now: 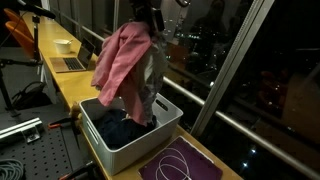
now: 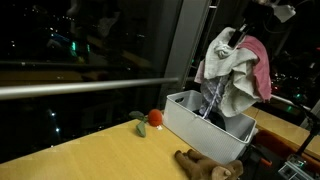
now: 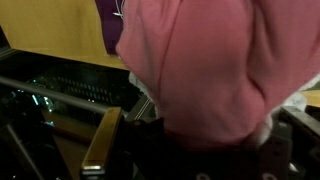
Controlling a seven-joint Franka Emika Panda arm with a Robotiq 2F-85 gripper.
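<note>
While my gripper [image 1: 149, 17] is clenched on the pink garment [image 1: 122, 55], it hangs directly above the white bin [image 1: 150, 138].
Pinched at one top fold, it drapes long, with a grey garment [image 2: 225, 75] caught alongside and hems dipping into the bin. A small red thing [image 2: 155, 118] sits just beside the bin.

No text, label, brand, number or sign was legible in any view; pink cloth [image 3: 200, 70] and white bin [image 1: 130, 150] showed none readable.
</note>
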